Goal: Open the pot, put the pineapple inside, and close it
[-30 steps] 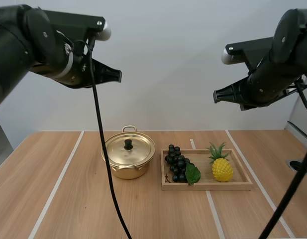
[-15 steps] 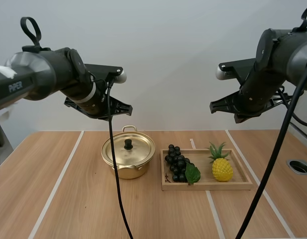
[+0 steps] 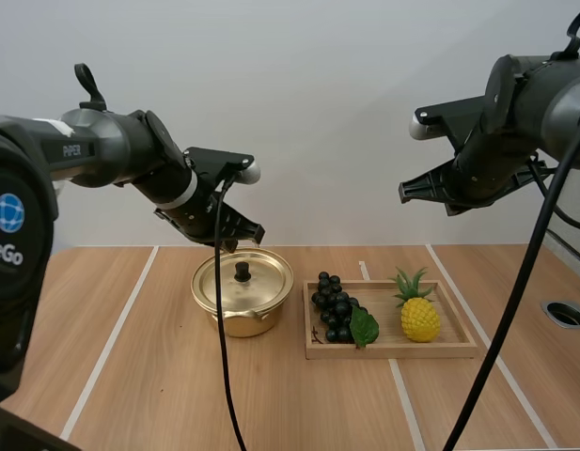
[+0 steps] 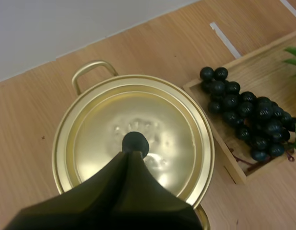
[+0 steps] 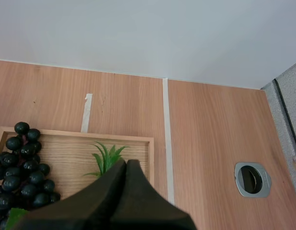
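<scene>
- The left gripper (image 4: 132,155) has its fingers pressed together into one dark wedge with nothing between them. The tip points down at the black knob (image 4: 135,142) without touching it, which looks like a line-up for lifting rather than a grasp.
- That knob sits at the centre of the gold lid (image 4: 162,129), which lies flat on the pot (image 3: 241,324). I judge the opening step not yet done, and the fingers must part before they can take the knob.
- The right gripper (image 3: 403,193) is likewise closed on nothing and held high, well apart from the table (image 3: 130,376). It is probably parked there to leave the left arm room while it waits its turn.
- In the right wrist view its tip hangs over the green leaves of the pineapple (image 3: 419,318), a sensible ready spot above its own target.
- The pineapple lies in the wooden tray (image 3: 402,350), which stands at 3 o'clock of the pot. It is at the tray's 3 o'clock end, and the grapes (image 3: 335,308) fill the 9 o'clock end, between pineapple and pot.
- The risk, as I judge it, is that the carry to the pot passes over the grapes.
</scene>
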